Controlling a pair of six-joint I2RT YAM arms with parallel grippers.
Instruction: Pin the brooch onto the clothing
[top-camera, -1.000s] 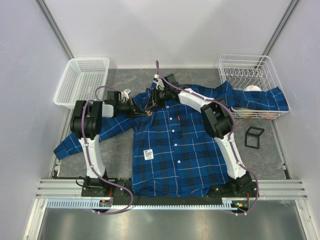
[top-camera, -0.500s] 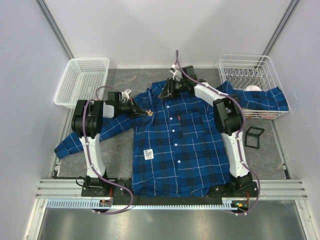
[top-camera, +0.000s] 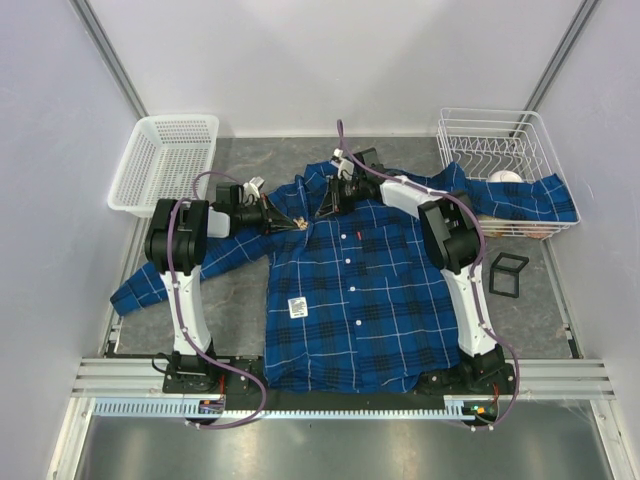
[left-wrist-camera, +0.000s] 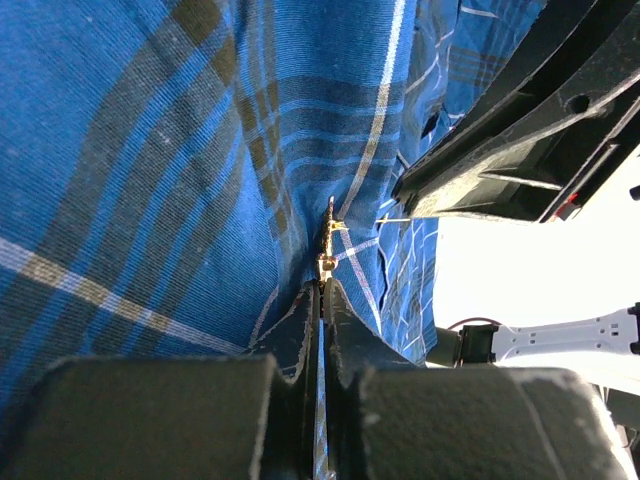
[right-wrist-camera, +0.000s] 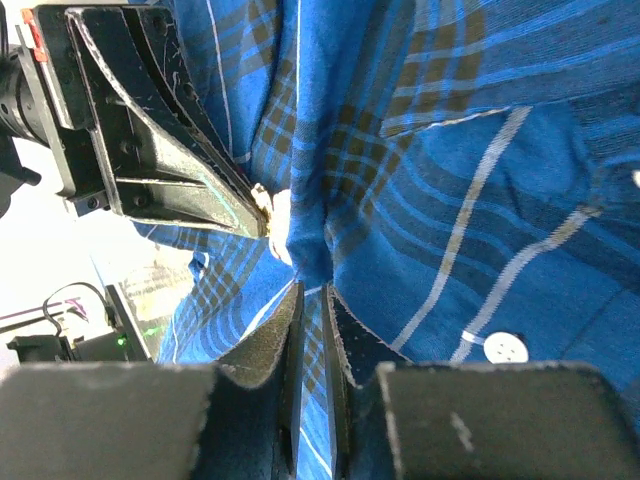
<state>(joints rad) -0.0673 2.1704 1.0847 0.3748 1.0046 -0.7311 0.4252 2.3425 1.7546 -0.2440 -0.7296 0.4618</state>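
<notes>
Fingers of the left gripper (left-wrist-camera: 322, 296) pinch the gold brooch (left-wrist-camera: 326, 250) against the plaid shirt (left-wrist-camera: 150, 150) near its shoulder, the right gripper (right-wrist-camera: 311, 300) is nearly shut by a fabric ridge (right-wrist-camera: 300, 250) just beside it, so best hold that ridge taut and push the pin (left-wrist-camera: 393, 218) squarely through.

Both arms reach forward and bend inward, meeting at the collar of the clothing (top-camera: 385, 300). Left gripper (top-camera: 297, 225): level, fingers pinched on the brooch (left-wrist-camera: 326, 252). Right gripper (top-camera: 322, 209): fingers nearly shut beside a clothing fold.
</notes>
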